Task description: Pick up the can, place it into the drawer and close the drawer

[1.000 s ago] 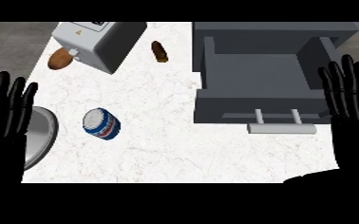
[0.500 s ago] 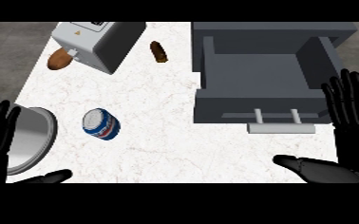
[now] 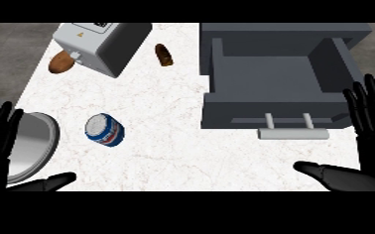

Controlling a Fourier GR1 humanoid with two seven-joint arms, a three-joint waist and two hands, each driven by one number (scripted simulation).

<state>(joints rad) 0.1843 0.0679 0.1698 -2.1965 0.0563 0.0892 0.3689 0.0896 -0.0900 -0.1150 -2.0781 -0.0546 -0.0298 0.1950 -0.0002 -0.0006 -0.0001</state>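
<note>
Two black hands show at the sides of the counter (image 3: 183, 144), and both are empty. On the left edge is the left hand (image 3: 9, 144), with its fingers straight and pointing up and its thumb sticking out low along the bottom. On the right edge is the right hand (image 3: 362, 124), with its fingers straight, a little apart and pointing up too, and its thumb reaching in low from the right. Neither hand touches anything.

Between them, on the white counter, the can (image 3: 104, 130) stands upright. It is blue and white with a bit of red. It is nearer the left hand, just beside a shiny round pan (image 3: 33, 146) at the left edge.

Off to the right sits the grey drawer (image 3: 275, 79), pulled open, with a pale handle (image 3: 291, 133) on its front. It is well apart from the can.

At the top left stands a white box (image 3: 102, 42), tilted, with a brown lump (image 3: 61, 63) next to it. One small brown thing (image 3: 164, 54) lies between the box and the drawer
</note>
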